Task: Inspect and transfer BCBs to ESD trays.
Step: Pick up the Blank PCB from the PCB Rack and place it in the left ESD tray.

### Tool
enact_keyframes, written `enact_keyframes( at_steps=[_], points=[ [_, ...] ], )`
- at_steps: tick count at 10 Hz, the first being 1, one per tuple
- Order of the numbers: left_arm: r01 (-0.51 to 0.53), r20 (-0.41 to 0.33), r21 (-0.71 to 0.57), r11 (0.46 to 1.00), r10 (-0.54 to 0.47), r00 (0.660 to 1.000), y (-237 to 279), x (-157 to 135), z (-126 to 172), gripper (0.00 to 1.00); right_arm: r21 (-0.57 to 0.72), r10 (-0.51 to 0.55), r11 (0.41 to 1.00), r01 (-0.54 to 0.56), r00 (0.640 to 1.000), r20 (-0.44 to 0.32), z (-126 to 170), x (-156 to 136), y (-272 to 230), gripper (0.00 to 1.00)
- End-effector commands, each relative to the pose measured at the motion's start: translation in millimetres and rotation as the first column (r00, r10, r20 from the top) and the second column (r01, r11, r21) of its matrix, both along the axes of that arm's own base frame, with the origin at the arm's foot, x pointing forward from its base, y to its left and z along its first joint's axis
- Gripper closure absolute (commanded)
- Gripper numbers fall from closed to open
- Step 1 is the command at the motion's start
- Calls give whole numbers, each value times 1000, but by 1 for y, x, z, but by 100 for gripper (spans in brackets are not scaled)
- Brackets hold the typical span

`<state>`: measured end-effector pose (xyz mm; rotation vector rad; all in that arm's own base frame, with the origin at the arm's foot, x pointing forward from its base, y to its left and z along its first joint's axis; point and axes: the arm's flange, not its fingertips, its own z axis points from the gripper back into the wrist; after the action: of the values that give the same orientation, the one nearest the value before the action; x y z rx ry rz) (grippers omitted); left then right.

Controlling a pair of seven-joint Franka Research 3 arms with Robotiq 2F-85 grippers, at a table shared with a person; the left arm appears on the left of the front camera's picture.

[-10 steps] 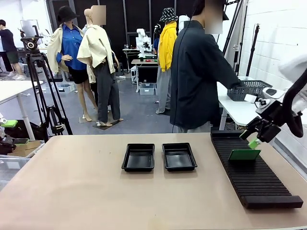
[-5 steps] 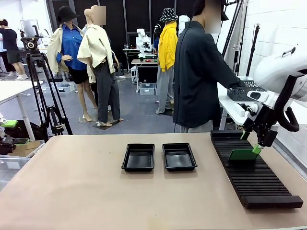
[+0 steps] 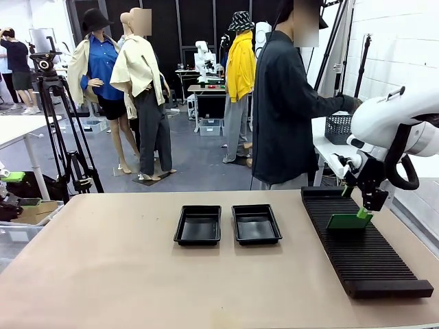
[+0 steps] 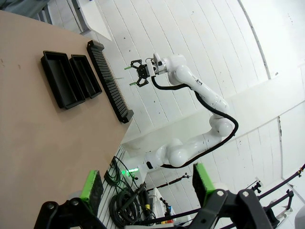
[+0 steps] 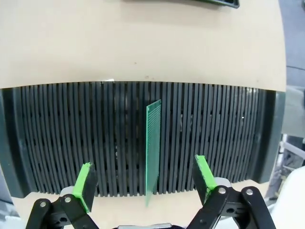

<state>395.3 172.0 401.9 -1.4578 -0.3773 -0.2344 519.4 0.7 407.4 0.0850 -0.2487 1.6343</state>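
bcb (image 3: 348,221) upright in rack (image 3: 370,260)

front: right jaws, released, hang over the bcb standing in the ribbed rack, right of two esd trays (image 3: 198,229). left wrist: left jaws spread, empty. right wrist: pads (image 5: 86,183) flank the bcb, not touching.

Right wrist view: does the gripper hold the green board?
No, the right gripper is open, its fingers clear of the board, which stands on edge in the rack.

right pincer (image 3: 354,203) just above BCB (image 3: 347,222) | BCB upright in slotted rack (image 3: 374,264) | ESD trays (image 3: 197,241) side by side
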Motion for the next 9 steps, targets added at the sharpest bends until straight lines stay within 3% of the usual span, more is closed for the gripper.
enact_keyframes(
  at_steps=[1, 9],
  points=[
    [-4, 1, 7, 1000, 4, 1000, 1, -2, 0, 0, -47, 7, 999, -7, 1000, -7, -4, 7, 2, 0],
    [-4, 1, 7, 1000, 4, 1000, 1, -2, 0, 0, -90, -58, 994, 58, 998, -1, -41, 28, 3, 0]
  ],
)
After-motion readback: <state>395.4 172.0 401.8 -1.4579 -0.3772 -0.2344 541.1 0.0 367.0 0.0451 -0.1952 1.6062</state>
